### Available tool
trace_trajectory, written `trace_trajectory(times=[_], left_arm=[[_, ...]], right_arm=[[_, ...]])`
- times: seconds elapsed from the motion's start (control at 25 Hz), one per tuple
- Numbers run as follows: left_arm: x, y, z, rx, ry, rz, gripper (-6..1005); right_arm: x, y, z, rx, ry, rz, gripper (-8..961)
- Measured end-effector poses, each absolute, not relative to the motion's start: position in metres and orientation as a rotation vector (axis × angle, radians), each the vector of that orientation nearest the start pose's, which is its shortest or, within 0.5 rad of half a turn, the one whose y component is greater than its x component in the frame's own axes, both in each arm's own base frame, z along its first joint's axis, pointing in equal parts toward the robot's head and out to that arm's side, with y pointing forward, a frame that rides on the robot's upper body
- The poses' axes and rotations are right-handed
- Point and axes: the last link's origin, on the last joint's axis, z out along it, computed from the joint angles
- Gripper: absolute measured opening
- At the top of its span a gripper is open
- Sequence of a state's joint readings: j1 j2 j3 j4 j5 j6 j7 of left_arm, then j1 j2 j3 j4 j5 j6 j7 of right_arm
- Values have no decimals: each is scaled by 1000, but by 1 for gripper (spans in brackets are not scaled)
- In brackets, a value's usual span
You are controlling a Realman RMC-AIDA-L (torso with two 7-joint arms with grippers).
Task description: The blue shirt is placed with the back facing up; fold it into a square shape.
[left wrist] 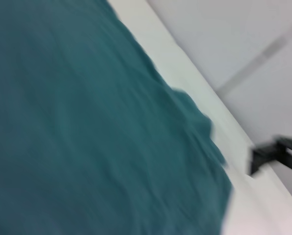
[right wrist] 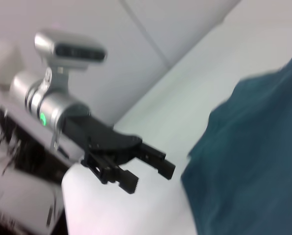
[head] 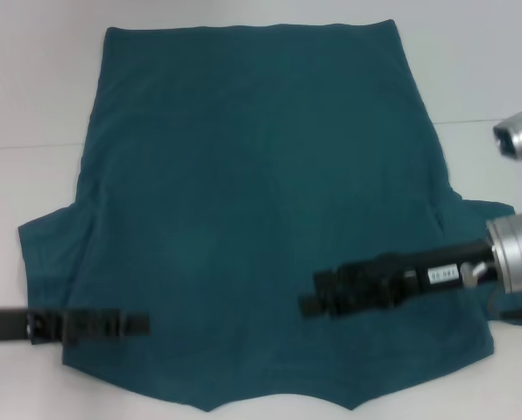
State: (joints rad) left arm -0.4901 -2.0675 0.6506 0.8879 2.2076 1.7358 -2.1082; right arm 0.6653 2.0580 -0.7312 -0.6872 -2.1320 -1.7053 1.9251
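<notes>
Two tools (head: 143,324) (head: 306,302) seemingly over blue shirt (head: 252,201)

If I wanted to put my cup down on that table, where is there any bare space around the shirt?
Bare table lies beyond the blue shirt and along both its long sides. The near edge is crowded: the left gripper sits over the shirt's left corner, and the right gripper reaches in over its right half.

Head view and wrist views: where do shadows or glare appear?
Head view: shirt evenly lit, no glare, faint shading at creases; left claw and right claw dark against it. Right wrist view: bright highlights on the left arm's silver wrist. Left wrist view: folds softly shaded.
</notes>
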Motion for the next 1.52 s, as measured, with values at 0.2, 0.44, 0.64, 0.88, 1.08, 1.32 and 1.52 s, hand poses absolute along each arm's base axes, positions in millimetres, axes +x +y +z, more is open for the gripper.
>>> trace_trajectory(times=[0.2, 0.44, 0.64, 0.88, 1.08, 1.32, 1.52], left_arm=[[-286, 332, 54, -2332, -1655, -610, 859], [-297, 340, 65, -2137, -1794, -659, 859], [-314, 345, 68, -1925, -1909, -733, 859], [-337, 355, 68, -1704, -1956, -746, 859], [-347, 359, 63, -1611, -1974, -752, 859], [-353, 360, 56, -1561, -1990, -747, 858], [-356, 360, 51, -1550, -1998, -735, 858]], right_arm=[[218, 372, 17, -2662, 1394, 663, 904], [219, 419, 54, -2356, 1719, 633, 900], [214, 429, 68, -2302, 1739, 627, 897], [217, 429, 69, -2282, 1750, 600, 893], [220, 428, 68, -2271, 1763, 598, 890], [221, 428, 69, -2265, 1766, 603, 887], [222, 428, 70, -2262, 1768, 607, 884]])
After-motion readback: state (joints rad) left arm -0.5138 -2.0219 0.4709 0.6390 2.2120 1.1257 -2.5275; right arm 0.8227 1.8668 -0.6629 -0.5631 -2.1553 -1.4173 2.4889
